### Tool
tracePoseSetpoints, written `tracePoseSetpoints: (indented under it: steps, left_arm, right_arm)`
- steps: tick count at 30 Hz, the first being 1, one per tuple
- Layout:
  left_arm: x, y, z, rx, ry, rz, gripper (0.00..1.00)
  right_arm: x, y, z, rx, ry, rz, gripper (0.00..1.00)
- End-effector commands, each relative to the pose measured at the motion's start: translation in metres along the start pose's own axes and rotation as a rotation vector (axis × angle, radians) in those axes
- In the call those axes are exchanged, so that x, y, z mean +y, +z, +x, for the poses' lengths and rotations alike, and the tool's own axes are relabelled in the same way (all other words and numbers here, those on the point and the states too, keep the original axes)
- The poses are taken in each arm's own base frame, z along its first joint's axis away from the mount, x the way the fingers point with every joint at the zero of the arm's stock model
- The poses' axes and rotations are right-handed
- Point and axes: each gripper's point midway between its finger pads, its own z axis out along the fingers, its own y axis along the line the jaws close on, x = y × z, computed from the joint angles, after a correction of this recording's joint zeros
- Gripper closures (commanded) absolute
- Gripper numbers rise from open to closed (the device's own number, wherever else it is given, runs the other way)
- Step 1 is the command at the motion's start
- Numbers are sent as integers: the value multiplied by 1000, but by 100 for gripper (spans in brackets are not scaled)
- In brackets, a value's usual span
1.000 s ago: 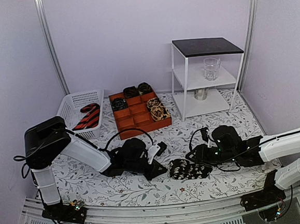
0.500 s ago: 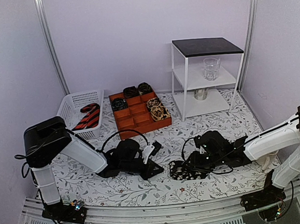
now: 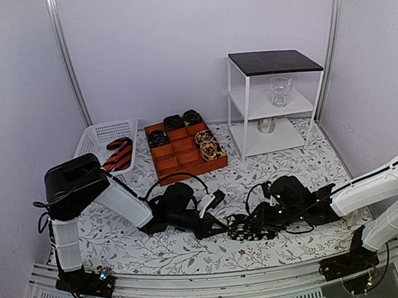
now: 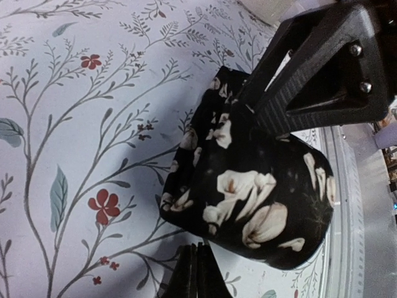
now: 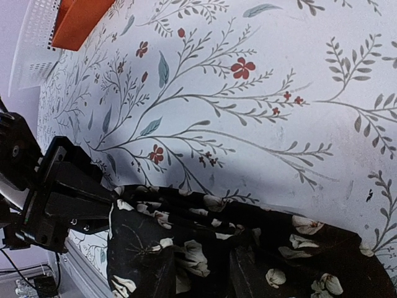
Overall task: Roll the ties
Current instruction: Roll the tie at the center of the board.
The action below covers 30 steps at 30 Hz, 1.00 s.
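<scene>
**Work zone.** The floral tie [image 3: 245, 227], black with pale blossoms, lies bunched on the tablecloth [image 3: 123, 241]. It sits between the 2 grippers, close to the near table edge and its metal rail [image 3: 216, 280].

**Left gripper** [image 3: 221, 224]. It reaches in low from the tie's left side. In the left wrist view its fingertips [image 4: 188, 273] are pressed together with only a thin seam between them. They meet the tie's near edge, and no fabric shows in the seam.

**Right gripper** [image 3: 261, 218]. It reaches in low from the tie's right side. 1 ribbed finger [image 4: 310, 81] bears on the tie's upper edge. In the right wrist view the fabric covers the tips, so it cannot be told whether the jaws are apart or together.

**Clearances.**
- Far side: bare tablecloth runs from the tie back to the orange tray [image 3: 179, 166].
- Right rear: the white shelf unit [image 3: 241, 111] stands well apart from the tie, with a glass [image 3: 280, 91] on its middle level.
- Near side: the margin is small, and the rail lies near the tie in the left wrist view.

**Other ties.** Rolled ties [image 3: 174, 122] fill several tray compartments. A red-and-black striped tie [image 3: 119, 155] lies in the white basket [image 3: 91, 138] at the back left, beside the wall
</scene>
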Motion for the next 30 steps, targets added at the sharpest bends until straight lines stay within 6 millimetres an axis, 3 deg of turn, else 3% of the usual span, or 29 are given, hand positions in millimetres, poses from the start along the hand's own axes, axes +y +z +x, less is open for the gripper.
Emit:
tracePoseSetpoints:
  steps: [1, 7, 20, 25, 30]
  left_arm:
    - [1, 5, 21, 68, -29, 17, 100]
    - [-1, 6, 21, 70, -31, 28, 100]
    - [-12, 8, 6, 40, -47, 76, 100]
    - [-28, 0, -14, -17, -52, 125, 100]
    - [-39, 1, -20, -24, -57, 162, 100]
  right_arm:
    - [4, -13, 1, -10, -6, -20, 69]
    - [20, -25, -1, -13, -27, -81, 68]
    - [-6, -1, 24, 64, -5, 2, 81]
    - [-10, -5, 25, 45, 13, -1, 82]
    - [-15, -12, 23, 15, 24, -4, 82]
